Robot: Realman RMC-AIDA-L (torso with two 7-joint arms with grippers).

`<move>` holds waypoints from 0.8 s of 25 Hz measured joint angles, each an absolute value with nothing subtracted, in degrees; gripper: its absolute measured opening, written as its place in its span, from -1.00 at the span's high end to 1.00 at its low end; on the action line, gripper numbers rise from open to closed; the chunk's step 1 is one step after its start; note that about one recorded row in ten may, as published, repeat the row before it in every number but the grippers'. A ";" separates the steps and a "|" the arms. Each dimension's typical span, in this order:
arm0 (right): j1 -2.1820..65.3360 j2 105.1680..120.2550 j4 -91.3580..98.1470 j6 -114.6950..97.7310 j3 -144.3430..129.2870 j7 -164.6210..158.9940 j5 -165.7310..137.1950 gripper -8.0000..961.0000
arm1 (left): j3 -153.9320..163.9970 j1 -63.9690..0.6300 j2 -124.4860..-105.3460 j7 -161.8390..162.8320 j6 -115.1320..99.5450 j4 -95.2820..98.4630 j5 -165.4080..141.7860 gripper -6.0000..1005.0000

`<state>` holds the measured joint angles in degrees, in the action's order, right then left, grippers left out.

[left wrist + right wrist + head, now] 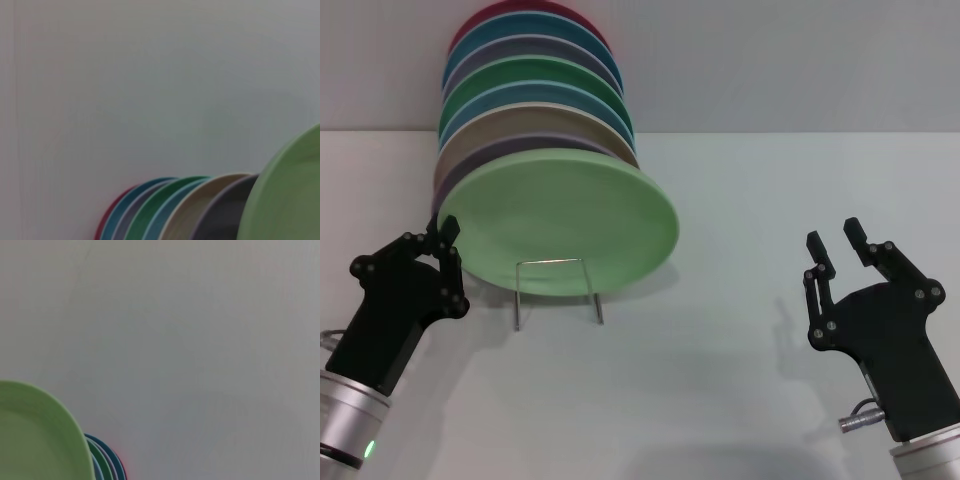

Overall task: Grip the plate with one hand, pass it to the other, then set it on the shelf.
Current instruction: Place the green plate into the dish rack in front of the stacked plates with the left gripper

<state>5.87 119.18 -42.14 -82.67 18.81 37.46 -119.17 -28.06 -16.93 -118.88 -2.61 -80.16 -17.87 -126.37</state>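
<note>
Plate (560, 225): round, matte pastel green, shallow rim; held tilted at the front of a row of coloured plates (535, 90), leaning over the shelf (557, 290), a thin silver wire loop on the white table (720, 400). Left gripper (445, 240) sits at the plate's left edge; fingers nearly closed, gripping the rim. Right gripper (838, 250) is well apart, fingers spread, empty. Plain pale wall (770, 60) behind.

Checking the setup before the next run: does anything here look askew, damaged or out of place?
Nothing stands out. The light green plate is held over the wire shelf at the front of the row of coloured plates, intact. The left gripper grips its rim; the right gripper waits apart, jaws open.
</note>
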 joint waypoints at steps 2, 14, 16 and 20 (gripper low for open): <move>5.95 119.18 -41.97 -82.67 18.86 37.46 -119.17 0.33 | -28.04 -16.96 -118.92 -2.60 -79.28 -17.87 -126.42 0.84; 6.73 119.22 -41.18 -82.69 19.51 37.38 -119.07 0.26 | -27.21 -16.93 -118.78 -2.50 -77.59 -17.92 -126.57 0.82; 6.85 119.23 -41.15 -82.68 19.51 37.38 -118.89 0.25 | -27.21 -16.88 -118.76 -2.50 -77.67 -17.93 -126.57 0.74; 7.72 119.26 -41.10 -82.70 19.53 37.35 -116.59 0.23 | -27.23 -14.89 -118.66 -2.48 -80.39 -18.02 -126.57 0.58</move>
